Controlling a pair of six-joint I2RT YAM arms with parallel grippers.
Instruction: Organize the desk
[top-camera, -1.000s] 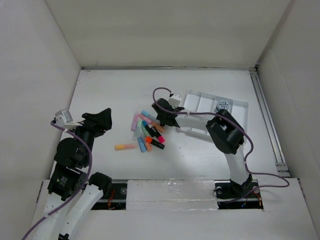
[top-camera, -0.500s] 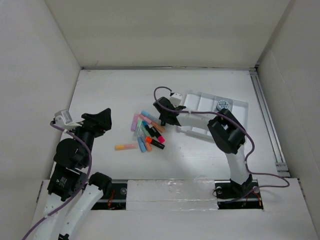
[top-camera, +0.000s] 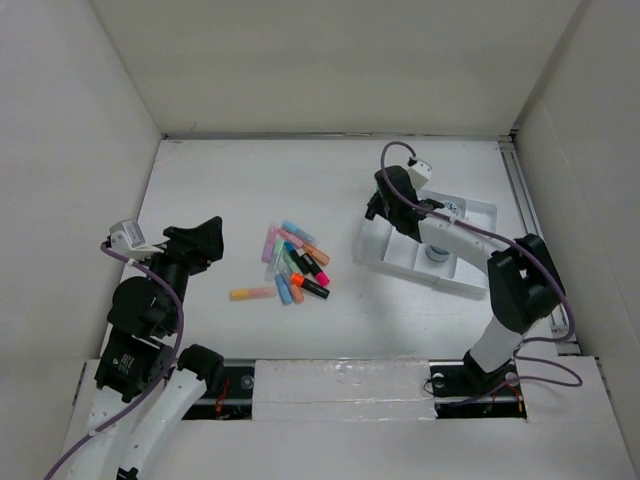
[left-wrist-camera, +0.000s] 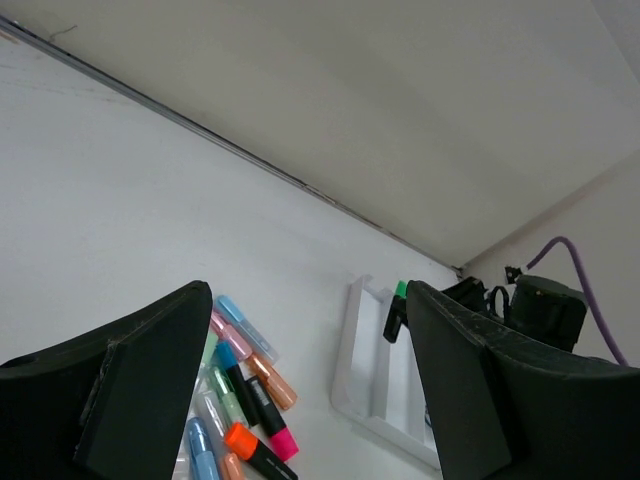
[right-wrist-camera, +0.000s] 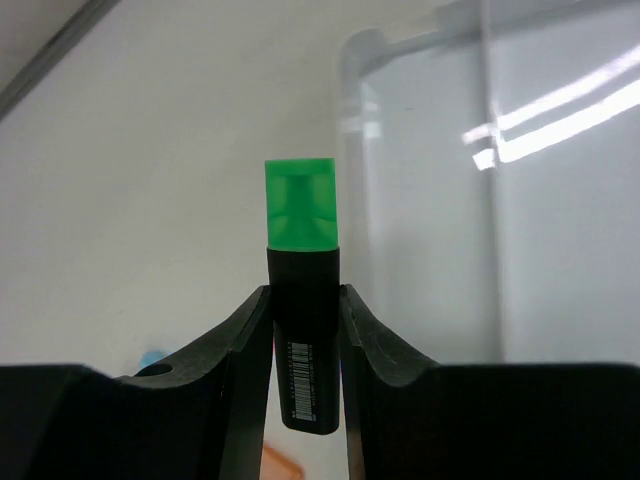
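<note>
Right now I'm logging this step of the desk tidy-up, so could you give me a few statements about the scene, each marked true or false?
1. The right pincer is shut on a green-capped highlighter. True.
2. The left pincer grips a pink marker. False: its jaws are apart and nothing is between them.
3. The pile of highlighters lies inside the compartmented tray. False: it lies on the desk, to the left of the tray.
4. A round item sits in one of the tray's compartments. True.
</note>
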